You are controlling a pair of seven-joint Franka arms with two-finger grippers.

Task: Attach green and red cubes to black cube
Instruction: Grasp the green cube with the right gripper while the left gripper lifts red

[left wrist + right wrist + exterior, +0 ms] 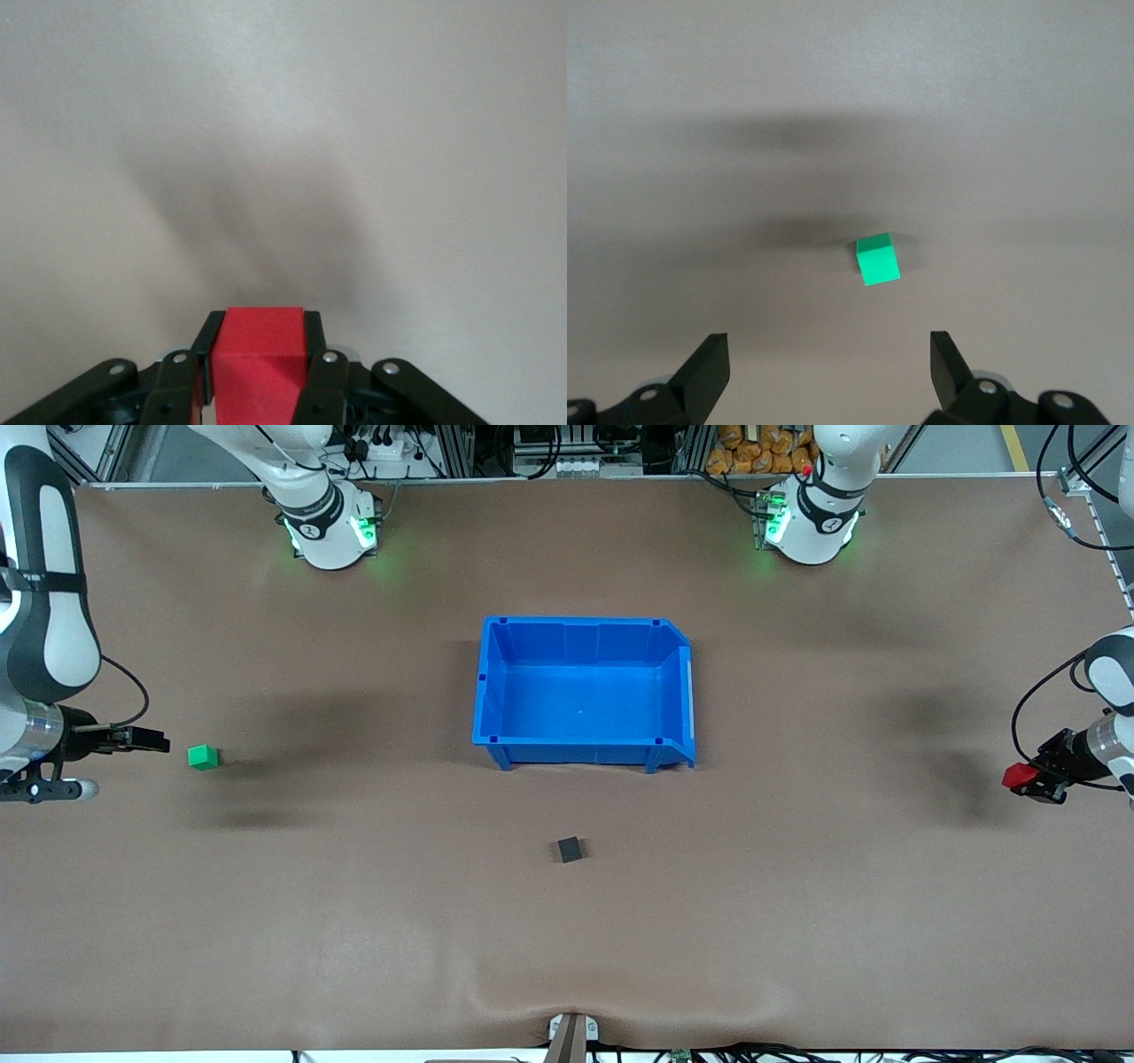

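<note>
The green cube (203,757) lies on the brown table toward the right arm's end; it also shows in the right wrist view (877,259). My right gripper (152,740) is open and empty, in the air just beside the green cube (827,354). The black cube (570,849) lies on the table nearer the front camera than the blue bin. My left gripper (1028,779) is shut on the red cube (1018,776) and holds it above the table at the left arm's end. The red cube (261,359) sits between the fingers (205,341) in the left wrist view.
A large blue bin (673,691), empty, stands at the table's middle, between the arm bases and the black cube. Bare brown table (354,921) lies around the black cube.
</note>
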